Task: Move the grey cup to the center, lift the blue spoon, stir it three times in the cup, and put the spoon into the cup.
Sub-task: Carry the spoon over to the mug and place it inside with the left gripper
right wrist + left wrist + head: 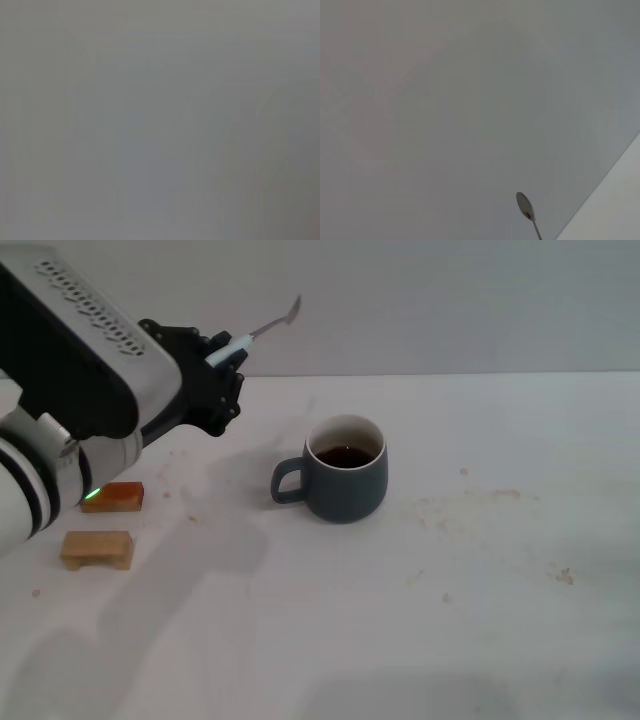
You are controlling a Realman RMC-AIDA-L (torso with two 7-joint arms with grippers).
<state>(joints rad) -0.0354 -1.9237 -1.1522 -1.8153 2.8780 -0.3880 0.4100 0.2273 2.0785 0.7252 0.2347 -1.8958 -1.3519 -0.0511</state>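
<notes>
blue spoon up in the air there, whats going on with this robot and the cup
The left gripper holds the blue spoon by its handle, lifted above the table with the bowl pointing up and toward the back wall. The grey cup, holding dark liquid, stands near the middle of the table to the spoon's right; the spoon is not in it yet. Two small wooden blocks lie near the left arm. The right arm is out of view.

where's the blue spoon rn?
Head view: the blue spoon is held in the air by the left gripper, up and left of the grey cup.
</notes>
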